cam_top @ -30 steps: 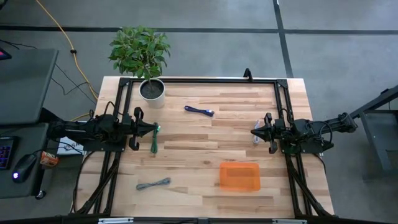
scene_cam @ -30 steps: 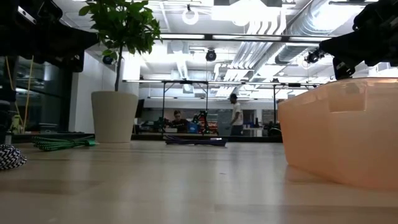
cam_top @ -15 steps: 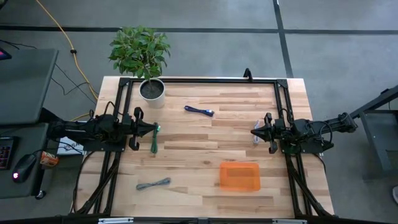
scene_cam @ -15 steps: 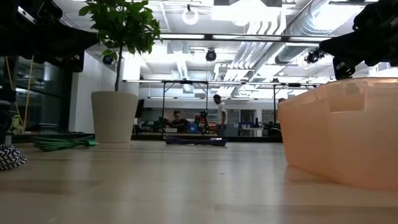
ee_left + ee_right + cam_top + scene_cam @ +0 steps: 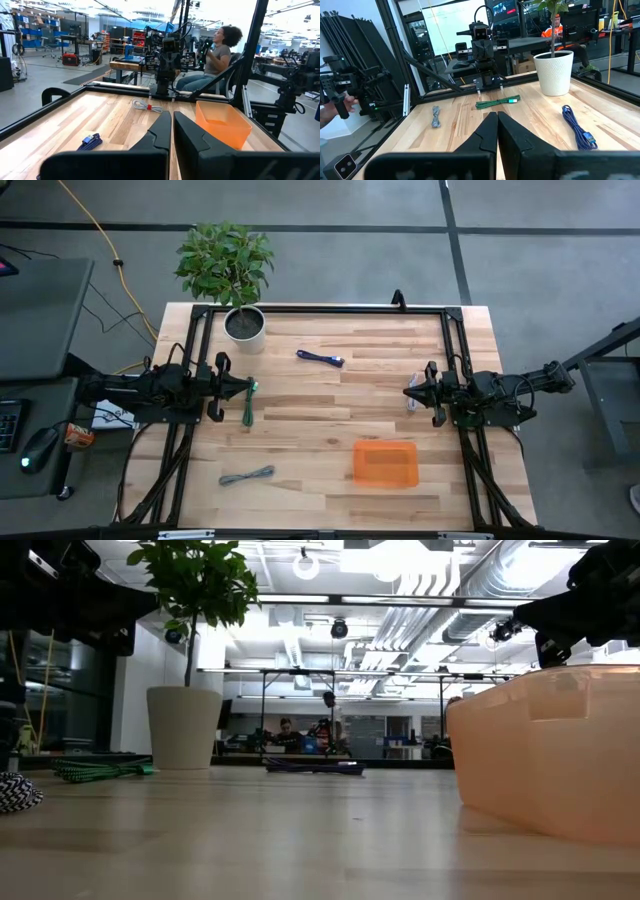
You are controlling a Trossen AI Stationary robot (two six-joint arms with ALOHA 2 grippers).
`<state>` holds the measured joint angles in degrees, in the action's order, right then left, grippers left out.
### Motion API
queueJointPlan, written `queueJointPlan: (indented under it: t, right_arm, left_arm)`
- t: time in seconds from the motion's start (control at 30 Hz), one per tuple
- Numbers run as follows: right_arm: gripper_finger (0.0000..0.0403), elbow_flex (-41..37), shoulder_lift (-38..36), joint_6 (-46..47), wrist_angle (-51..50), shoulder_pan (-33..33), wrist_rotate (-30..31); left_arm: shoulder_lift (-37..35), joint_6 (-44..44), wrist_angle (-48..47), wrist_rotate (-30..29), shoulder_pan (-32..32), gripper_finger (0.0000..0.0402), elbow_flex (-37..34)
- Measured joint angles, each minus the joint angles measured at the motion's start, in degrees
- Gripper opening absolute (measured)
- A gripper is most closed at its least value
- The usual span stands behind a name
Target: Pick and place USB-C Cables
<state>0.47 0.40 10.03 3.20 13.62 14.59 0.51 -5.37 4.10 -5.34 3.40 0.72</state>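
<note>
The left gripper (image 5: 250,387) is held at the left edge of the light wooden slatted table (image 5: 330,440), fingers pressed together, nothing gripped. The right gripper (image 5: 408,392) is held at the right edge, fingers likewise closed and empty. The thin green cable bundle (image 5: 248,403) lies just below the left fingertips. The dark blue cable bundle (image 5: 320,358) lies near the white plant pot (image 5: 245,324). The grey cable bundle (image 5: 247,476) lies toward the front, well apart from the translucent orange rectangular tray (image 5: 385,463). A small pale cable (image 5: 146,106) lies beside the right gripper.
</note>
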Motion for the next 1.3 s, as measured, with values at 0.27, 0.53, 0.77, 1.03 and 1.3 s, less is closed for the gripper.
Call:
queueJointPlan:
  t: [0.27, 0.53, 0.77, 1.03, 1.3]
  right_arm:
    - [0.0, 0.0, 0.0, 0.0, 0.0, 0.0, 0.0]
    - [0.0, 0.0, 0.0, 0.0, 0.0, 0.0, 0.0]
    - [0.0, 0.0, 0.0, 0.0, 0.0, 0.0, 0.0]
    - [0.0, 0.0, 0.0, 0.0, 0.0, 0.0, 0.0]
    - [0.0, 0.0, 0.0, 0.0, 0.0, 0.0, 0.0]
  left_arm:
    - [0.0, 0.0, 0.0, 0.0, 0.0, 0.0, 0.0]
    - [0.0, 0.0, 0.0, 0.0, 0.0, 0.0, 0.0]
    - [0.0, 0.0, 0.0, 0.0, 0.0, 0.0, 0.0]
    - [0.0, 0.0, 0.3, 0.0, 0.0, 0.0, 0.0]
    - [0.3, -4.4, 8.2, -3.5, 0.0, 0.0007, 0.1]
